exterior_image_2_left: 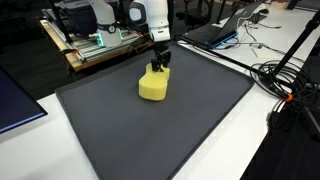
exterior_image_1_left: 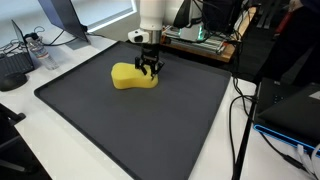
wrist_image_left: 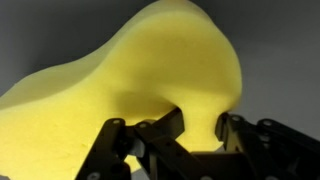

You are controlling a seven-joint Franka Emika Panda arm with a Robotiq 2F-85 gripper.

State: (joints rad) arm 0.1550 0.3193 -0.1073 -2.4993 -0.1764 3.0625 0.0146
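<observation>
**Jaws pinching the one yellow foam piece**

In the wrist view, two dark fingers (wrist_image_left: 162, 130) rise from the bottom edge. A lobe of the single yellow foam piece (wrist_image_left: 150, 70) sits between them. The jaws stand narrow, pressed against that lobe from both sides, and the foam fills most of the frame above them.

In both exterior views the foam piece (exterior_image_1_left: 133, 76) (exterior_image_2_left: 153, 85) lies on the one dark mat (exterior_image_1_left: 120, 125) (exterior_image_2_left: 175, 135), just above the centre of the frame and towards the mat's far edge. One robot arm (exterior_image_1_left: 150, 15) (exterior_image_2_left: 158, 20) comes straight down onto it from the top edge.

The mat rests on a white surface (exterior_image_1_left: 60, 50) (exterior_image_2_left: 55, 150). Farther back, an exterior view shows one open laptop (exterior_image_2_left: 215, 30) at upper right and a tangle of cables (exterior_image_2_left: 285, 85) at the right edge.
</observation>
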